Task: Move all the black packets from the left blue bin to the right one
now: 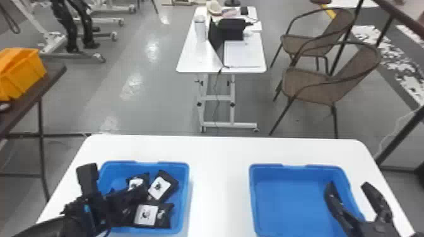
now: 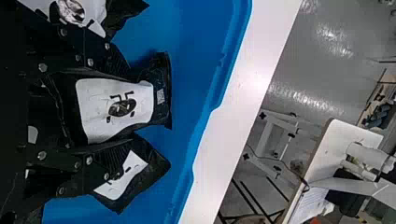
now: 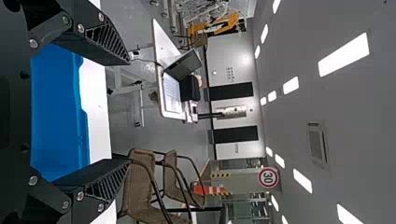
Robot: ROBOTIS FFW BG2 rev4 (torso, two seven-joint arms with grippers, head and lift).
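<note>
In the head view, my left gripper (image 1: 134,200) is low inside the left blue bin (image 1: 186,201), among several black packets (image 1: 162,186) with white labels. The left wrist view has the left gripper (image 2: 122,109) open, one finger along each side of a labelled packet (image 2: 114,109); whether they touch it I cannot tell. Another packet (image 2: 133,175) lies partly behind one finger. Over the outer side of the right blue bin (image 1: 290,205), my right gripper (image 1: 348,186) is open with nothing between its fingers; the right wrist view shows this gripper (image 3: 128,112) beside the bin (image 3: 58,112).
Both bins stand on a white table (image 1: 220,154), with a gap between them. Beyond it are a second white table (image 1: 202,60) holding a laptop, and brown chairs (image 1: 315,88). An orange bin (image 1: 22,74) rests on a dark table at the left.
</note>
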